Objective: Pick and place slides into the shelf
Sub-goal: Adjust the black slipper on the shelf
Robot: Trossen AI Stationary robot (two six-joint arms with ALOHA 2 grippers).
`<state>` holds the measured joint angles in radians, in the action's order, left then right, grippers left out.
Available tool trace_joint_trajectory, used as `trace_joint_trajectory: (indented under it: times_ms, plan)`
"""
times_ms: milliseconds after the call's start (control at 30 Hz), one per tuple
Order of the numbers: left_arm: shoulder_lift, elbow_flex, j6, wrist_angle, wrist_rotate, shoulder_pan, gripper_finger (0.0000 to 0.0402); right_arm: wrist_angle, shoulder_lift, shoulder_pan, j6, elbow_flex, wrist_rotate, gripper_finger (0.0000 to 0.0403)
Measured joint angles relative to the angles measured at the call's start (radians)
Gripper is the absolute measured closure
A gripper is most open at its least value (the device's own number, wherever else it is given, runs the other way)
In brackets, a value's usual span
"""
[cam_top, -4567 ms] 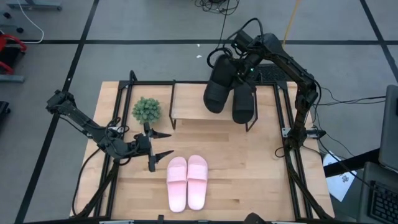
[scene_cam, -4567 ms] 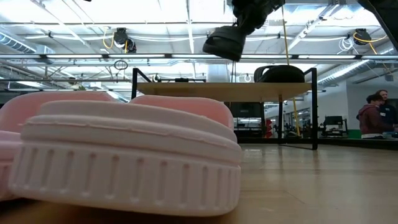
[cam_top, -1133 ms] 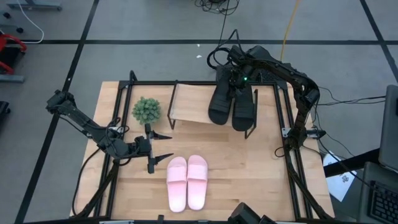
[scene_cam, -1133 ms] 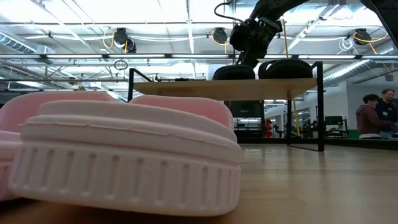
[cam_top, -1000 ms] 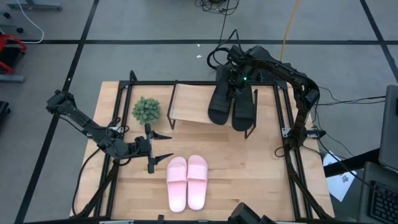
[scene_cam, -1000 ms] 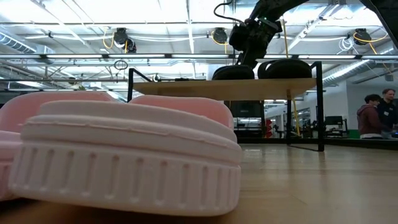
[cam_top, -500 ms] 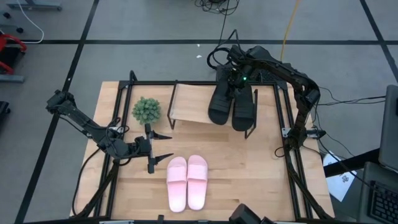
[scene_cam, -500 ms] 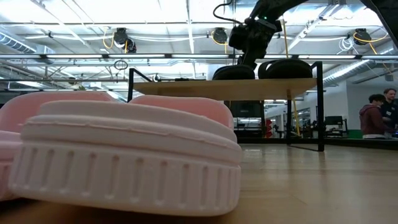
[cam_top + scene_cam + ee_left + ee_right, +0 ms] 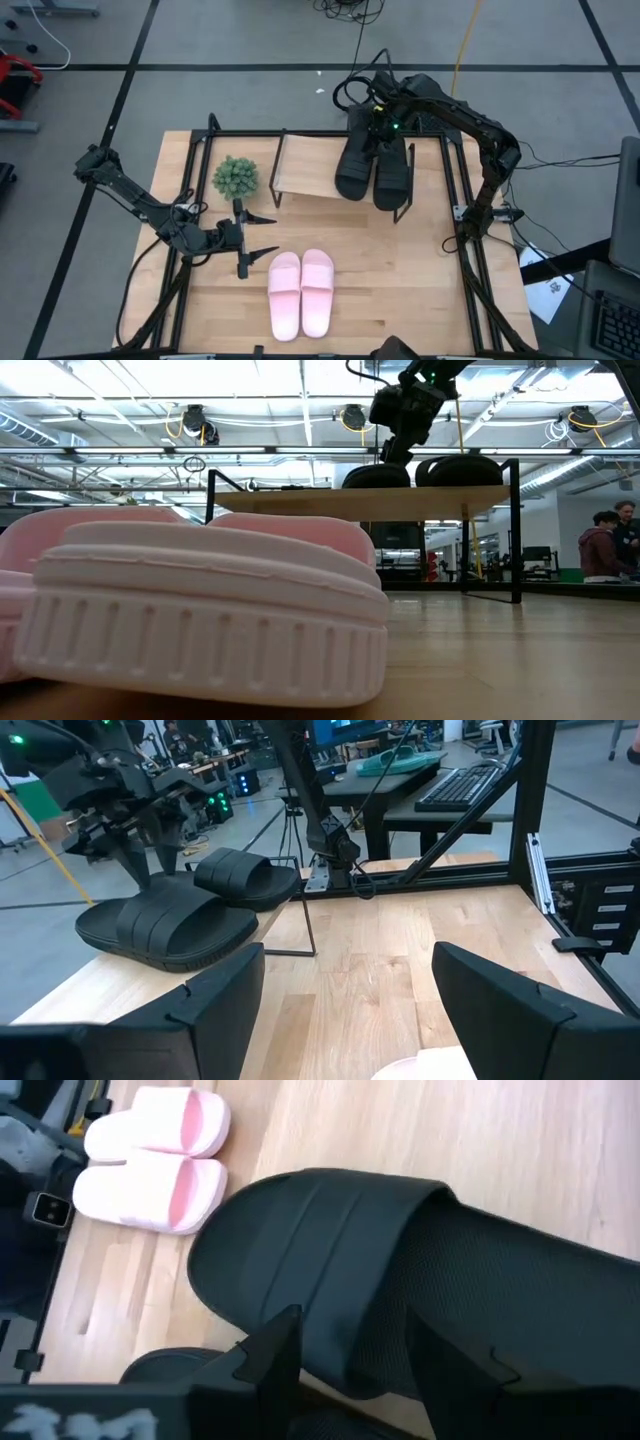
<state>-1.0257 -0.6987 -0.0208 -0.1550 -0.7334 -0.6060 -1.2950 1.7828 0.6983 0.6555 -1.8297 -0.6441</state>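
Note:
Two black slides [image 9: 355,160] [image 9: 392,170] lie side by side, soles down, on the right end of the shelf's light wood top board [image 9: 310,165]. The low view shows the slides [image 9: 375,475] on the shelf [image 9: 300,503]. My right gripper [image 9: 378,112] hovers open just above the far ends of the black slides [image 9: 350,1270], touching nothing. The pink pair of slides [image 9: 301,292] rests soles down on the table near its front edge. My left gripper [image 9: 262,232] stands open over the table left of the pink pair.
A small green potted plant [image 9: 236,177] stands left of the shelf. Black frame rails [image 9: 462,215] run along the table's sides. The left half of the shelf's top board is bare. A person [image 9: 605,545] stands in the room beyond the table.
My right gripper has come down and opened above the black slides, which lie on the shelf.

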Motion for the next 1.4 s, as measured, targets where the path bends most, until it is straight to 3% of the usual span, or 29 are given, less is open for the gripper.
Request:
trace_joint_trajectory:
  times_ms: [100,267,567,833,933,1167,1300,1400]
  plan:
    - [0.0,0.0,0.0,0.0,0.0,0.0,0.0108,0.021,-0.003,0.0,0.0,0.0,0.021,0.0233]
    - [0.0,0.0,-0.001,0.001,0.0,0.0,0.0108,0.094,-0.03,0.0,-0.033,0.0,0.183,0.0233]
    - [0.0,0.0,-0.002,0.0,0.0,0.0,0.0108,0.169,-0.147,-0.031,-0.072,0.0,0.198,0.0233]
    - [0.0,0.0,-0.053,-0.012,-0.009,0.0,0.0108,0.193,-0.278,-0.231,-0.236,-0.001,0.231,0.0233]
    - [0.0,0.0,-0.069,-0.008,-0.041,0.0,0.0108,0.2,-0.294,-0.379,-0.285,-0.002,0.384,0.0234]
    - [0.036,0.0,-0.113,0.07,-0.198,0.001,0.0108,0.101,-0.262,-0.749,-0.431,0.001,0.918,0.0234]
    - [0.126,0.001,-0.074,0.128,-0.315,0.004,0.0108,0.092,-0.249,-0.899,-0.608,0.077,1.063,0.0234]
    - [0.216,0.001,-0.055,0.134,-0.332,0.003,0.0108,0.136,-0.25,-0.979,-0.695,0.171,1.132,0.0234]
